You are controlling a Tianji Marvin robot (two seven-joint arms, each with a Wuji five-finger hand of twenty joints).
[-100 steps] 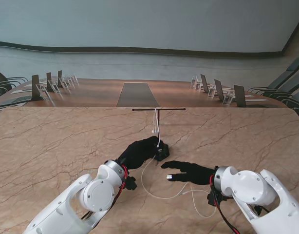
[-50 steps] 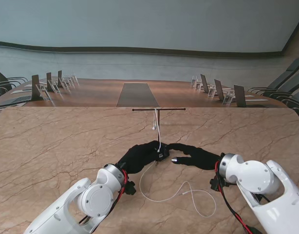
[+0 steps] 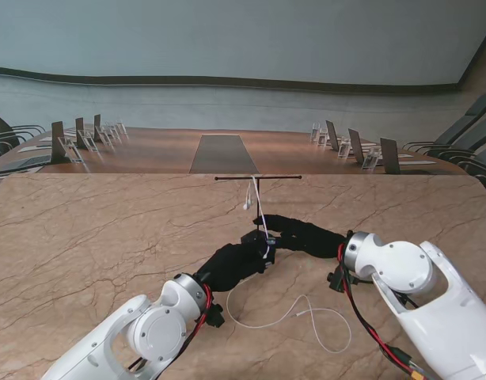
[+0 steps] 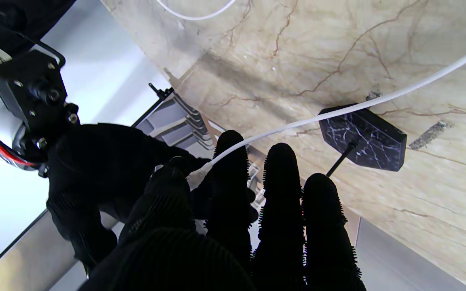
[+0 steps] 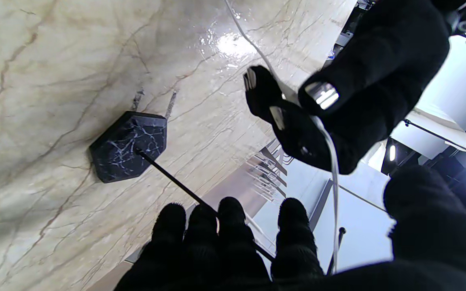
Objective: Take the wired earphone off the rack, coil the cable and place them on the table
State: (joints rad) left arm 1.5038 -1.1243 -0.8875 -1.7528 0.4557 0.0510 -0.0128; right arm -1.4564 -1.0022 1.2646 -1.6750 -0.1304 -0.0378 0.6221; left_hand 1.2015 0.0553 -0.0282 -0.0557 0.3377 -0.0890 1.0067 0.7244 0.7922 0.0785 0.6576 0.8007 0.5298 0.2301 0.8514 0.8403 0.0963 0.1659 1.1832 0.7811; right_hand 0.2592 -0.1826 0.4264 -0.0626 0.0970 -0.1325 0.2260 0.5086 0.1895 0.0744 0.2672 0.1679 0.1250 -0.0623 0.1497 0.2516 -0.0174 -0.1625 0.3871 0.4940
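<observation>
The black T-shaped rack (image 3: 257,177) stands mid-table; its dark marble base (image 4: 362,137) (image 5: 130,145) shows in both wrist views. The white earphone (image 3: 248,204) hangs from the bar, earbuds dangling beside the pole. Its cable (image 3: 284,318) runs down to my left hand (image 3: 239,261), then loops loosely on the table nearer to me. My left hand (image 5: 338,101) is shut on the cable (image 4: 281,127), pinched between thumb and index finger. My right hand (image 3: 302,233) reaches in beside the pole, fingers (image 5: 225,234) extended and apart, holding nothing.
Beyond the marble table (image 3: 85,237) lies a long wooden conference table (image 3: 219,150) with name stands and chairs (image 3: 457,146) on both sides. The cable's plug end (image 3: 306,312) rests on the marble near my right forearm.
My right hand has moved away from me, from above the cable loop up to the rack pole. My left hand drew slightly nearer to me with the cable; the earbuds rose a little.
</observation>
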